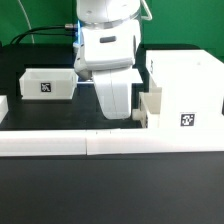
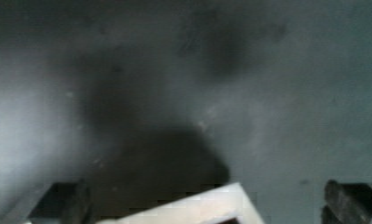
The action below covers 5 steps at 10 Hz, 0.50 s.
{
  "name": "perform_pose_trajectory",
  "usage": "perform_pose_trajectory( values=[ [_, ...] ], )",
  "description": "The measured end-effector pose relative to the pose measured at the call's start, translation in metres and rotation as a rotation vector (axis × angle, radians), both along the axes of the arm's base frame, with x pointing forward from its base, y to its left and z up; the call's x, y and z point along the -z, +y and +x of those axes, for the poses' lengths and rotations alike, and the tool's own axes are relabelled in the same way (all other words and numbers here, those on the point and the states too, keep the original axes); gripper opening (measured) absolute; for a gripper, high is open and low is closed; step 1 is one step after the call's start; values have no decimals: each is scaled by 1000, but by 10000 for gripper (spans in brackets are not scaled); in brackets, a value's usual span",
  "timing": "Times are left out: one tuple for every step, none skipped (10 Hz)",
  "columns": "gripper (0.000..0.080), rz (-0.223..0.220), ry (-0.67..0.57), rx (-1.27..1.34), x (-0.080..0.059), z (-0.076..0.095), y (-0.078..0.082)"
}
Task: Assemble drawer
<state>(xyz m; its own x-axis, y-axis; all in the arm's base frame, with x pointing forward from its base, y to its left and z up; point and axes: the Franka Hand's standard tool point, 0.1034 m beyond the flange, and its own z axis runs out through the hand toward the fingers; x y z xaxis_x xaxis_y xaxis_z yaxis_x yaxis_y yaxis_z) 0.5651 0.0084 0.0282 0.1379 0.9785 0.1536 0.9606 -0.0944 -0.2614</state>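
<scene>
While your gripper (image 2: 204, 205) hangs low at the centre of the exterior frame, its fingers (image 2: 62, 200) stand spread wide in the wrist view. A white edge (image 2: 179, 210) lies between them and touches neither, so nothing is grasped.

The drawer is in pieces. Its housing (image 1: 185, 85) stands at the right of the exterior frame. One tray (image 1: 48, 82) sits at the left centre, well apart from the arm. The second tray (image 1: 152, 108) sticks out of the housing's front.

The wrist picture is blurred, so judge alignment with care. If the fingers close off-centre, one will likely strike first and skew the part. A sideways sweep could knock the second tray, or press it against the border wall (image 1: 110, 142) across the lower frame.
</scene>
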Motion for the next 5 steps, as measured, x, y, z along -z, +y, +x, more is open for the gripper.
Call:
perform_pose_trajectory(
  values=[
    [649,2,4,-3,1,-3,-4],
    [649,5,7,-8,2,-6,-7],
    [649,8,9,-16,2,-8,-7],
    [649,9,14,-19,4,-11,-5],
    [649,11,15,-20,4,-12,-1]
  ],
)
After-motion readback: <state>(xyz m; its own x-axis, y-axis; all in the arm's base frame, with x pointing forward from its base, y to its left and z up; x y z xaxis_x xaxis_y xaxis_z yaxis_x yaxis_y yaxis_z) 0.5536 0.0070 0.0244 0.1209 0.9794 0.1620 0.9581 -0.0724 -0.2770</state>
